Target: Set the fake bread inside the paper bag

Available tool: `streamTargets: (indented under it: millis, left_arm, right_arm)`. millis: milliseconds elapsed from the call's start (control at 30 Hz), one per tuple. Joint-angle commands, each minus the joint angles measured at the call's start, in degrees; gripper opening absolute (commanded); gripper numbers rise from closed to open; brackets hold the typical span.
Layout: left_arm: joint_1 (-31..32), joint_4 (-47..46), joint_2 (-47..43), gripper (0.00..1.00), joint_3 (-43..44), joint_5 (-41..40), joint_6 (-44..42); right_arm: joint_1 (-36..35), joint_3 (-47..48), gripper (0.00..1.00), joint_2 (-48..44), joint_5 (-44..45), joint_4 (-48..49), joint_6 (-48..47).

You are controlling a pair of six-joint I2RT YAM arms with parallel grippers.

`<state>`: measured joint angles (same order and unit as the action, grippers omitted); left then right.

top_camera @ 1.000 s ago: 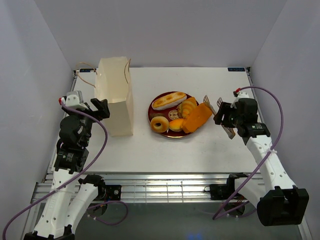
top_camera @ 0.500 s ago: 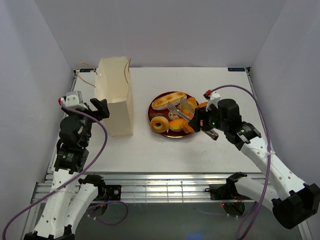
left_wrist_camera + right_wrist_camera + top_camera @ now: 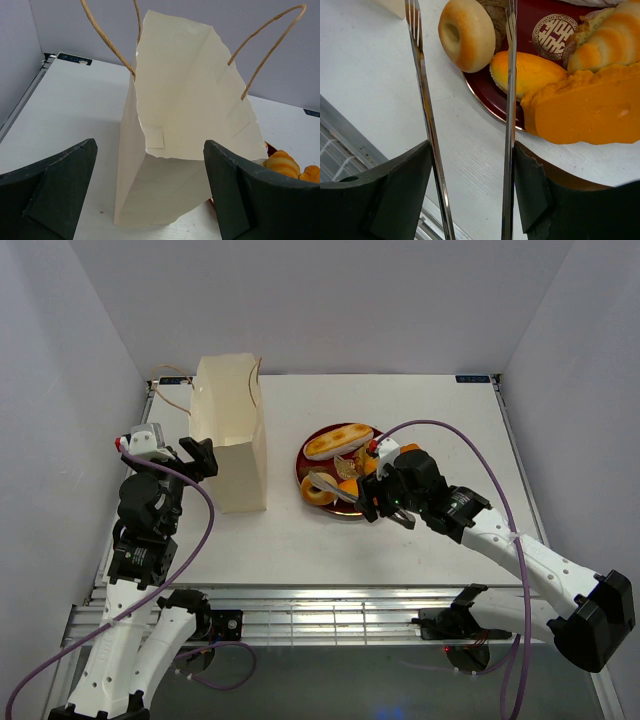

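Note:
The fake bread lies on a dark red plate (image 3: 304, 466): a long cream-striped roll (image 3: 338, 440) and a ring doughnut (image 3: 318, 490). In the right wrist view I see the doughnut (image 3: 466, 34), oval bun (image 3: 530, 72), orange slab (image 3: 590, 112) and croissant (image 3: 607, 40). My right gripper (image 3: 374, 490) (image 3: 472, 147) is part open, holding silver tongs (image 3: 422, 75), whose spread arms reach over the plate's near edge with the doughnut between them. The paper bag (image 3: 232, 440) (image 3: 190, 110) stands upright and open left of the plate. My left gripper (image 3: 196, 456) (image 3: 150, 150) is open and empty just left of the bag.
White walls close in the table (image 3: 440, 430) at the back and on both sides. A metal rail (image 3: 320, 605) runs along the near edge. The bag's string handles (image 3: 107, 45) stick up at its mouth.
My right arm has swung left from beside the plate's right side, carrying the tongs over the plate to the doughnut. The left arm and bag have not moved.

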<state>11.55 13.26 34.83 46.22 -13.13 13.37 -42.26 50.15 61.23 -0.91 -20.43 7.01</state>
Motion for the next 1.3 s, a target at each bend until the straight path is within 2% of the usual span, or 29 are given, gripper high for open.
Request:
streamTargets:
  millis: [0, 700, 1033, 1267]
  left_arm:
    - [0.3, -0.9, 0.3, 0.98, -0.3, 0.1, -0.1]
    - [0.3, -0.7, 0.5, 0.98, -0.2, 0.5, -0.3]
    - [0.3, -0.7, 0.2, 0.98, -0.3, -0.1, -0.4]
    - [0.2, -0.6, 0.2, 0.98, -0.2, 0.2, -0.3]
  right_arm:
    - [-0.9, 0.6, 0.68, 0.6, 4.8, 3.0, -1.5]
    - [-1.8, -4.4, 0.63, 3.6, 2.8, 7.8, -0.1]
    - [-1.9, -2.8, 0.44, 3.3, 3.2, 6.9, 0.0]
    - [-1.9, -0.1, 0.39, 1.7, 3.3, 5.5, 0.1]
